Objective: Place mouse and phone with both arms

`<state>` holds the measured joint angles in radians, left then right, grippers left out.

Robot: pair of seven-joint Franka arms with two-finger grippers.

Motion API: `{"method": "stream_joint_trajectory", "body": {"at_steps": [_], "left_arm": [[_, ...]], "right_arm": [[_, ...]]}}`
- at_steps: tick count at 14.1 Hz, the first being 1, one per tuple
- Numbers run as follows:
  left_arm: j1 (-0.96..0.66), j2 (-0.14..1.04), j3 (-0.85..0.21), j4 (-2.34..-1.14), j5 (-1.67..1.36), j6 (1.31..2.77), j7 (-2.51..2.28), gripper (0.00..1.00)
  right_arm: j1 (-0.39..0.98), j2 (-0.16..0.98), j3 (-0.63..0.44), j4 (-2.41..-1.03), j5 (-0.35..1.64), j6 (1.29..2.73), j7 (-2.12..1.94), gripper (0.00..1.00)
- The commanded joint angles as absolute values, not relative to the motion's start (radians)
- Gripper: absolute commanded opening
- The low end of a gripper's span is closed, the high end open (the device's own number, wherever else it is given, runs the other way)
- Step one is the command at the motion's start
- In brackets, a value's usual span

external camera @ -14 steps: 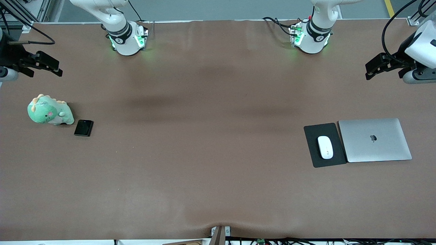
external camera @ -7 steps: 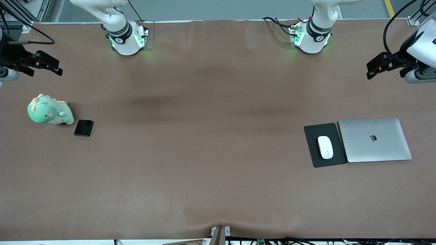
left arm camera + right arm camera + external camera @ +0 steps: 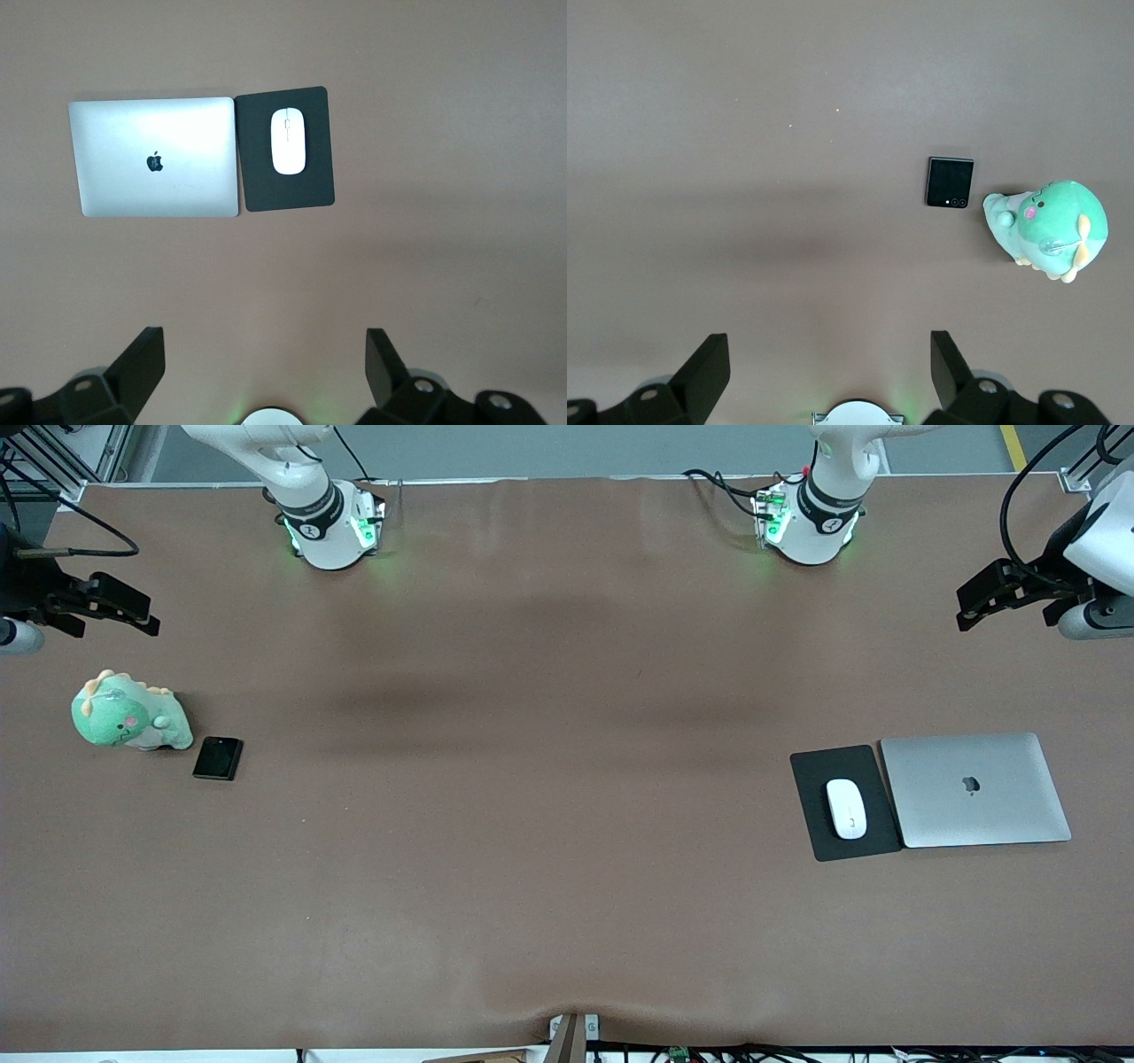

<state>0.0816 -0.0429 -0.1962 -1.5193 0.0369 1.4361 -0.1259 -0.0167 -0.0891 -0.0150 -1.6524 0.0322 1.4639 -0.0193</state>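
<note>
The white mouse [image 3: 846, 808] lies on a black mat [image 3: 819, 834] toward the left arm's end of the table; it also shows in the left wrist view [image 3: 287, 141]. The black phone [image 3: 218, 758] lies beside a green plush toy [image 3: 128, 718] toward the right arm's end; it also shows in the right wrist view [image 3: 950, 181]. My left gripper [image 3: 973, 607] is open and empty, high over the table edge at the left arm's end. My right gripper [image 3: 142, 613] is open and empty, high over the table edge above the plush toy.
A closed silver laptop [image 3: 974, 789] lies beside the mat, also seen in the left wrist view [image 3: 155, 157]. The brown table [image 3: 549, 779] stretches wide between the two groups. The arm bases [image 3: 332, 522] stand at the table's back edge.
Both grippers have stayed almost in place. The mouse, phone, laptop and toy have not moved.
</note>
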Motion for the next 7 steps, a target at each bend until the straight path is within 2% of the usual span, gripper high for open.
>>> {"method": "stream_joint_trajectory", "body": {"at_steps": [1, 7], "left_arm": [[0.089, -0.052, -0.198, -1.511, 0.026, 1.420, -0.137, 1.00], [0.089, -0.052, -0.195, -1.513, 0.023, 1.419, -0.137, 1.00]], "right_arm": [[-0.014, -0.075, -0.018, -1.620, 0.029, 1.442, -0.015, 1.00], [-0.012, -0.075, -0.018, -1.618, 0.029, 1.443, -0.015, 1.00]]}}
